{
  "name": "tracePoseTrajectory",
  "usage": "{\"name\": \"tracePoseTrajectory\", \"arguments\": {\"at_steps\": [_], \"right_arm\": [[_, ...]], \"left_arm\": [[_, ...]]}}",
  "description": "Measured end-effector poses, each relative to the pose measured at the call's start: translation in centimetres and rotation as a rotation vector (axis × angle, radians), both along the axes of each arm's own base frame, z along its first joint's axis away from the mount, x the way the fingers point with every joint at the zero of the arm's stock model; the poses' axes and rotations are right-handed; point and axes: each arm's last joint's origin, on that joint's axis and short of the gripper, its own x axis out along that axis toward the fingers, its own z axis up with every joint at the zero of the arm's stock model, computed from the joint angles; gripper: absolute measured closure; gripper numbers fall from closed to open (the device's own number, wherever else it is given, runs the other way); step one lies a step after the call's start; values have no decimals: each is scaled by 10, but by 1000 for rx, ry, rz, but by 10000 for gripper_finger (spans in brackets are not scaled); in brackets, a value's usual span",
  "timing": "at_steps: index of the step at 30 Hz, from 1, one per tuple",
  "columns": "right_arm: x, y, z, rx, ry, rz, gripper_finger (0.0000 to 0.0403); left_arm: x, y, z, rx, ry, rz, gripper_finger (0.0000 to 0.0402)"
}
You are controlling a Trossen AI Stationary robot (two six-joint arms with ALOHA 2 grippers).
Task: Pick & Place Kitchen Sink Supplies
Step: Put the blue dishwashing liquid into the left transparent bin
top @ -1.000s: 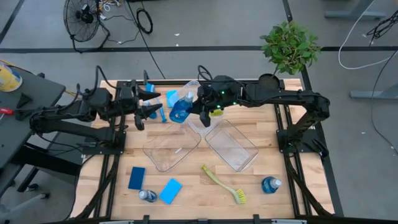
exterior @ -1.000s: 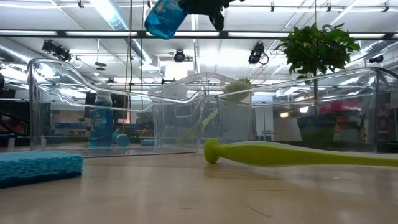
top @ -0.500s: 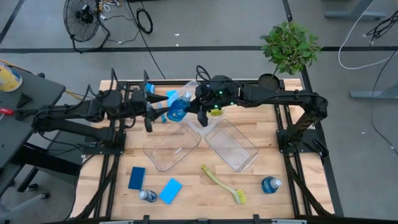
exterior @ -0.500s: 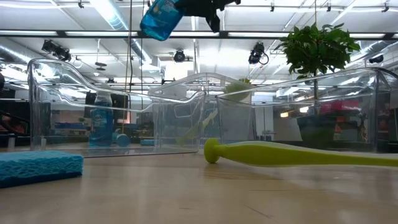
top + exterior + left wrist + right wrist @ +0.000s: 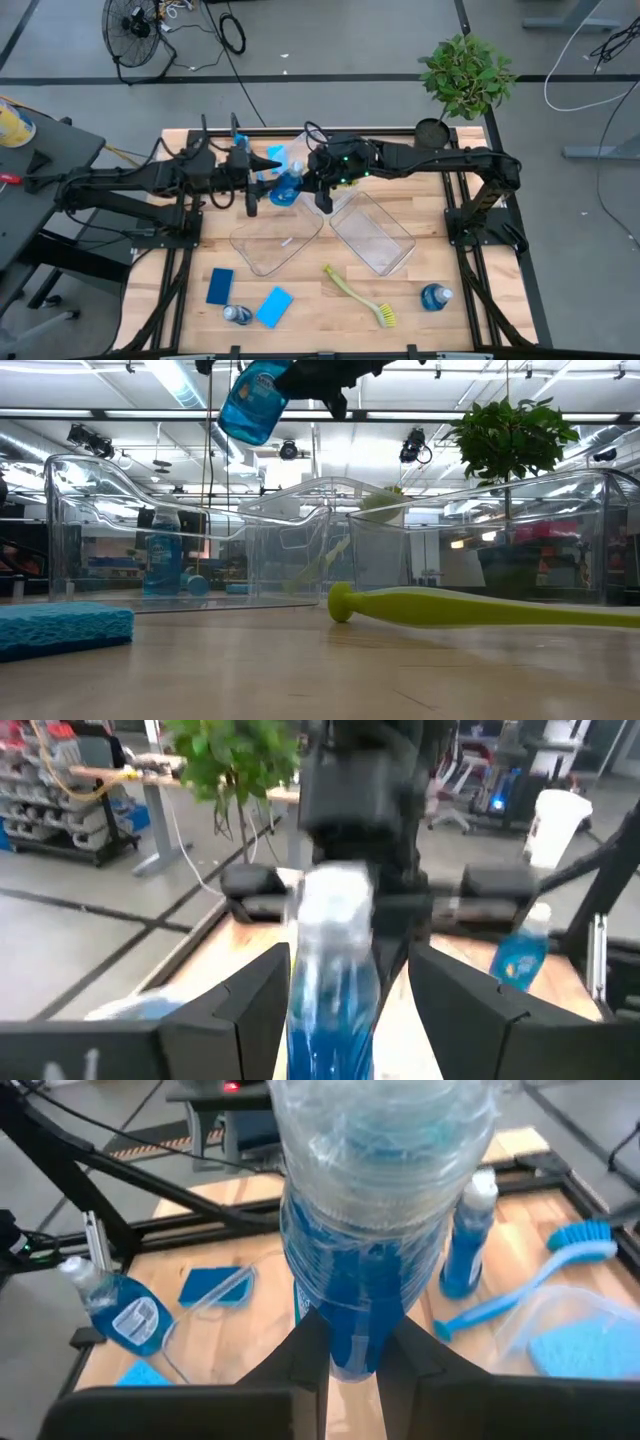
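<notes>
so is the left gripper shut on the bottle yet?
No, open. The left gripper has its fingers spread on either side of the bottle with gaps showing. The right gripper is shut on it, in the air.

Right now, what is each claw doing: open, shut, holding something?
Left gripper: jaws open around the blue bottle, not clamped.
Right gripper: shut on the blue bottle, holding it above the table.

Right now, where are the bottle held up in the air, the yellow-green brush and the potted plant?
Held bottle (image 5: 250,405), low view, on its blue-filled body.
Yellow-green brush (image 5: 345,286), high view, on the middle of its handle.
Potted plant (image 5: 466,72), high view, on its leaves.
</notes>
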Motion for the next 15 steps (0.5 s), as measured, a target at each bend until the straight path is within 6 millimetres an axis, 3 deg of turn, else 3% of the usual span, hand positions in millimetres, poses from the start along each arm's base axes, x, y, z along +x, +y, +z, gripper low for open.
{"name": "tracePoseTrajectory", "arguments": {"at_steps": [10,15], "right_arm": [[0,7,-3,-92,18,34,352],[0,8,-4,-90,25,40,352]], "left_arm": [[14,0,-9,-70,22,-44,188],[22,0,-11,-121,8,-66,161]]}}
